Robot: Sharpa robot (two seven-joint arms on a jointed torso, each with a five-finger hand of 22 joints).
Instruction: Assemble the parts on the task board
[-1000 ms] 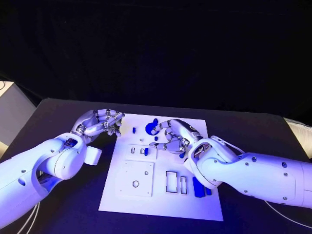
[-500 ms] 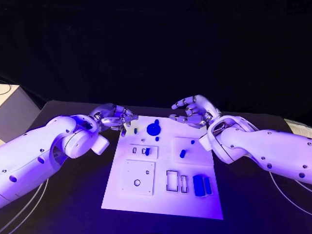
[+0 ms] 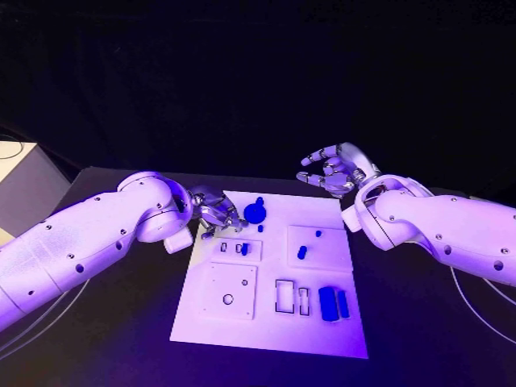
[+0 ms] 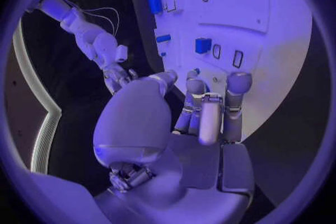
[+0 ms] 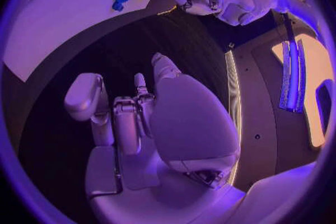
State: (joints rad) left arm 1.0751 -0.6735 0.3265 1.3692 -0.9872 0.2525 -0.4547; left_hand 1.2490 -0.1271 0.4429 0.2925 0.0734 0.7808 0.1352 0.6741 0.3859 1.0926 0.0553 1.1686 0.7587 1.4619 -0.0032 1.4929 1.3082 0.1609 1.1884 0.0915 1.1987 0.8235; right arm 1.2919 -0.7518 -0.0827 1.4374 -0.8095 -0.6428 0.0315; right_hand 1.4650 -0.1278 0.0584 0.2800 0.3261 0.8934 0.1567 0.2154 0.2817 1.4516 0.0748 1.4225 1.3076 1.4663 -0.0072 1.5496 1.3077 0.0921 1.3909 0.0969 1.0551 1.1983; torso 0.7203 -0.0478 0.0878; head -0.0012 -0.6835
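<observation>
The task board (image 3: 276,306) lies in the middle of the black table (image 3: 118,322), and most of its work looks undone. At about 12 o'clock on the board a round blue part (image 3: 255,213) sits seated, with a small blue piece (image 3: 318,234) at 1 o'clock and another (image 3: 301,252) just below it. Two blue blocks (image 3: 334,305) lie side by side at 4 o'clock, next to open rectangular slots (image 3: 284,297) that I judge are waiting for them. A round hole (image 3: 228,299) at 8 o'clock also stands unfilled.

The left hand (image 3: 216,214) hovers at the board's 11 o'clock corner, fingers curled in, nothing visibly in them. The right hand (image 3: 332,170) is lifted beyond the board's far edge at 1 o'clock, fingers loosely spread and holding nothing
</observation>
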